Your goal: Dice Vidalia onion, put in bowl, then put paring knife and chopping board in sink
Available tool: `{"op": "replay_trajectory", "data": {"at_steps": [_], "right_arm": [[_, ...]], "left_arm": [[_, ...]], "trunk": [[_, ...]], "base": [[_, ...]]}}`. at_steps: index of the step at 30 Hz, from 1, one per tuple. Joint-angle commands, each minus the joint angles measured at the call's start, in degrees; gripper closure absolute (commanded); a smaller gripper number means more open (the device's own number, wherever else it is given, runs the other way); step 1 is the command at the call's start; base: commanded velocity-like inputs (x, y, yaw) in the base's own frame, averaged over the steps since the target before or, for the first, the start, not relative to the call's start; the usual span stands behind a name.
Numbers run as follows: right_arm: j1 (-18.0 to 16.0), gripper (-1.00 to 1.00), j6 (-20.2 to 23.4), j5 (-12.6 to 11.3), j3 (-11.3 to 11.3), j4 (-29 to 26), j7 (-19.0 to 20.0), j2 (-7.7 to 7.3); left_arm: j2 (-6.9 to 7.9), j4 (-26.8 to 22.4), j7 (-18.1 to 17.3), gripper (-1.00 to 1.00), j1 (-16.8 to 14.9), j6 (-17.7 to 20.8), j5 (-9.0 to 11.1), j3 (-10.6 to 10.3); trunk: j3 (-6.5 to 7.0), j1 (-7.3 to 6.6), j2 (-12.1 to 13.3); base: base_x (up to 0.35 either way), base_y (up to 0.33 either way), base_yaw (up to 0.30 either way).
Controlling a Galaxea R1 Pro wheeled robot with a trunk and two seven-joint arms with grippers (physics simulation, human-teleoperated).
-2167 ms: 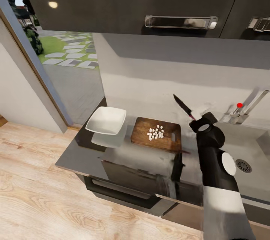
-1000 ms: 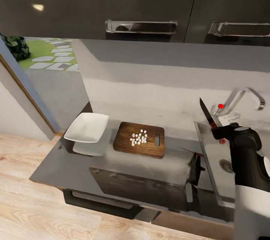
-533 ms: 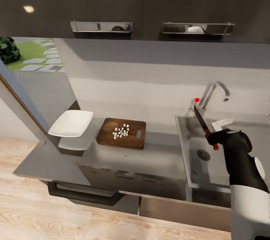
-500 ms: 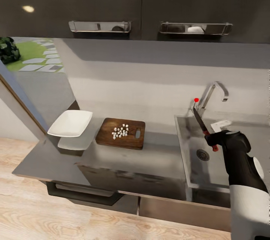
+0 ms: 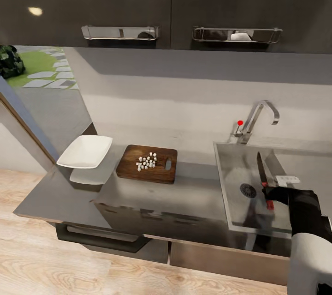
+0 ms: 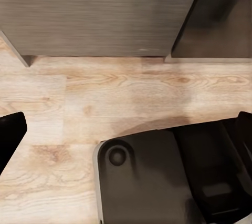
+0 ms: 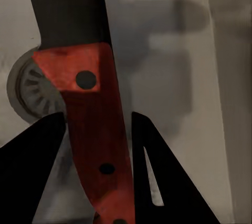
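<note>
While pinched by its handle in right claw — paring knife, blade over sink.

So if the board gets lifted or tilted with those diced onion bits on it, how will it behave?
The chopping board looks like a stiff wooden slab, so it probably won't flex. It lies flat on the glossy countertop, so it may slide when pushed. The diced onion sits loose on it and would likely spill if tilted.
</note>
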Motion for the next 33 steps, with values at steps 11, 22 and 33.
{"op": "replay_trajectory", "data": {"at_steps": [11,22,33], "right_arm": [[-0.07,1.0,-0.11,-1.18,-0.44,-0.37,0.09,0.34],[-0.09,1.0,0.18,-1.23,-0.62,-0.27,0.12,0.19],[-0.07,1.0,5.7,-1.16,-0.63,-0.27,0.2,-0.07]], "left_arm": [[0.1,-0.2,-0.2,-1.0,0.02,-0.09,-0.37,0.44],[0.03,-0.11,-0.28,-1.0,0.01,-0.09,-0.37,0.42],[0.02,0.94,-0.27,-1.0,0.0,-0.09,-0.37,0.44]], "trunk": [[-0.65,0.04,-0.11],[-1.66,0.04,-0.11],[-2.68,0.04,-0.11]], "base": [[0.0,0.0,0.0],[0.0,0.0,0.0],[0.0,0.0,0.0]]}}
